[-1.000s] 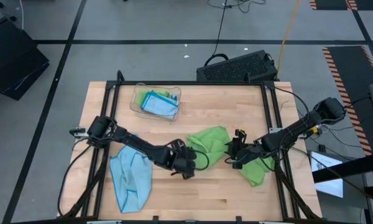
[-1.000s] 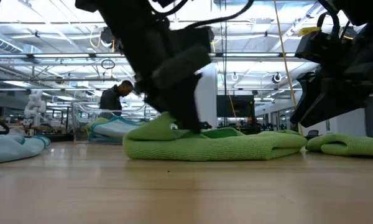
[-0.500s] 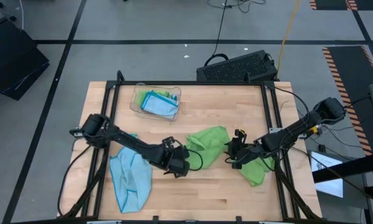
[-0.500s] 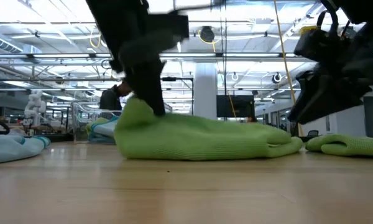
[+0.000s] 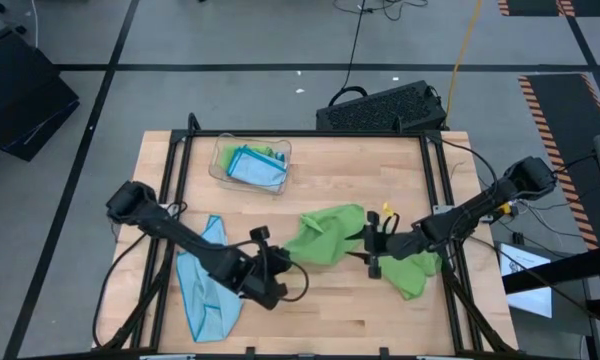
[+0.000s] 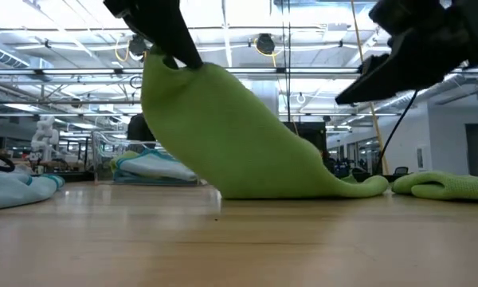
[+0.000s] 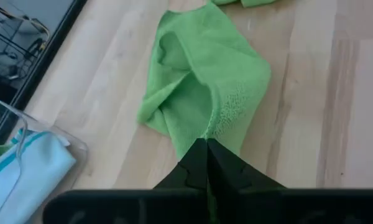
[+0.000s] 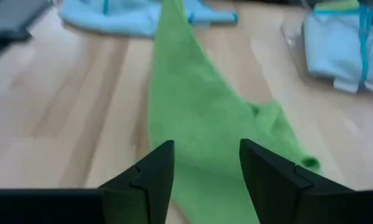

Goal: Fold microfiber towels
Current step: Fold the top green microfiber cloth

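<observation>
A lime green microfiber towel (image 5: 325,235) lies crumpled in the middle of the table. My left gripper (image 5: 278,265) is shut on its left end and holds that end high (image 6: 155,68). The towel's right end (image 6: 358,187) rests on the wood. My right gripper (image 5: 370,252) hovers open above that right end; in the right wrist view the towel (image 8: 193,112) shows below its spread fingers (image 8: 152,171), untouched. A second green towel (image 5: 412,275) lies bunched at the right. A light blue towel (image 5: 210,285) lies at the near left. My left gripper pinches the green towel's bunched left end (image 7: 212,134) between its two shut fingers (image 7: 202,158). The fingers slant down at it from the table's left. That end is lifted clear, and the cloth slopes down from it to the right end, which lies on the table.
A clear plastic tray (image 5: 220,165) with folded light blue towels stands at the far left. A black frame (image 5: 180,150) runs along the table's edges. Bare wood lies along the near edge between the blue towel and the second green one.
My left gripper has taken hold of the green towel's left end and has risen toward the table's left. It has drawn that end up into a slope while the right end stayed on the wood. My right gripper has risen a little and tipped toward level.
</observation>
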